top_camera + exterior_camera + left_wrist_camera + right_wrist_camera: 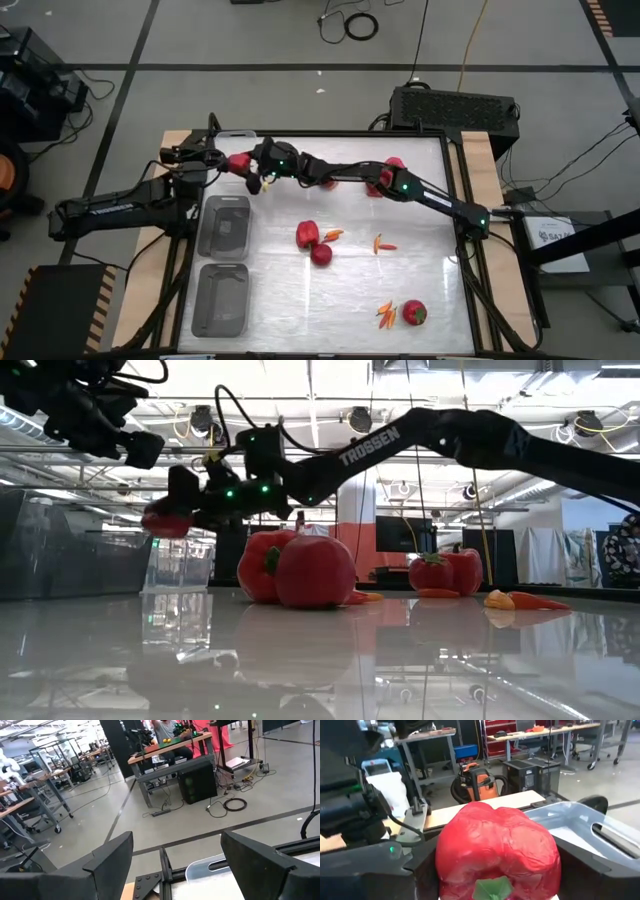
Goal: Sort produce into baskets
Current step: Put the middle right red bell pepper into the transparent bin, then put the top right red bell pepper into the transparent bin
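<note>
My right gripper point(243, 166) reaches across the far side of the table to its far left and is shut on a red bell pepper point(495, 845), held in the air beside the far clear basket point(580, 825). My left gripper point(175, 855) waits open at the far left corner point(200, 155), with nothing between its fingers. Two more grey baskets point(225, 225) point(220, 300) stand along the left side. On the table lie a red pepper point(308, 235), a tomato point(321, 254), orange chilies point(382, 243) and, nearer, a red fruit point(413, 313) with chilies point(385, 316). My right gripper pinches the pepper's two opposite flanks point(442, 865) between its two fingers point(420, 867). The fingers lie about level and come from the table's right. The pepper is lifted clear of the table point(165, 520), and its green stem point(492, 887) faces back toward the wrist.
More red produce point(388, 172) lies under my right arm at the far side. The middle of the table between the baskets and the scattered produce is bare. My two grippers stand close together at the far left corner.
</note>
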`<state>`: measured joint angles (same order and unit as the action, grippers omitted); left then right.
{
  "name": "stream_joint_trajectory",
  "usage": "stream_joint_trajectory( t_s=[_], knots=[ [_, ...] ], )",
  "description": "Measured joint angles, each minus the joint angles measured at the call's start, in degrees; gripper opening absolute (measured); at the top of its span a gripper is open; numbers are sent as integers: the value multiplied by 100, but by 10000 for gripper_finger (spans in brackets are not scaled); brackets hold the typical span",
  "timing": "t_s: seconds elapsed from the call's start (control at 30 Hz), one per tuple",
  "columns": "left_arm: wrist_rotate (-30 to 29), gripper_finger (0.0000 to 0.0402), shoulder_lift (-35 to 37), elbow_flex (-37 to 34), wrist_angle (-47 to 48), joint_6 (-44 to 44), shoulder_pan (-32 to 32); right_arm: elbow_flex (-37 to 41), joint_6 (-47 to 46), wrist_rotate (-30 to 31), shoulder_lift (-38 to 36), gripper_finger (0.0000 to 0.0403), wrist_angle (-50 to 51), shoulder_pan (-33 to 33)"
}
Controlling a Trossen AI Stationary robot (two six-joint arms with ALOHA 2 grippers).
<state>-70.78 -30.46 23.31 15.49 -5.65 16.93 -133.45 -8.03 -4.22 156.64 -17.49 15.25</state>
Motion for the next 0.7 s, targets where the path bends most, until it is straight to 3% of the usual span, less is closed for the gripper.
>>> stream_joint_trajectory(
  t_s=[0.2,0.6,0.7],
  knots=[
    [0,308,0,-2,-67,8,-2,-2,187,-12,-4,293,61,2],
    [31,308,2,-2,-101,10,0,1,104,-27,-84,358,255,46],
    [42,308,2,-2,-101,43,-2,1,256,-33,-321,358,789,58]
  ],
)
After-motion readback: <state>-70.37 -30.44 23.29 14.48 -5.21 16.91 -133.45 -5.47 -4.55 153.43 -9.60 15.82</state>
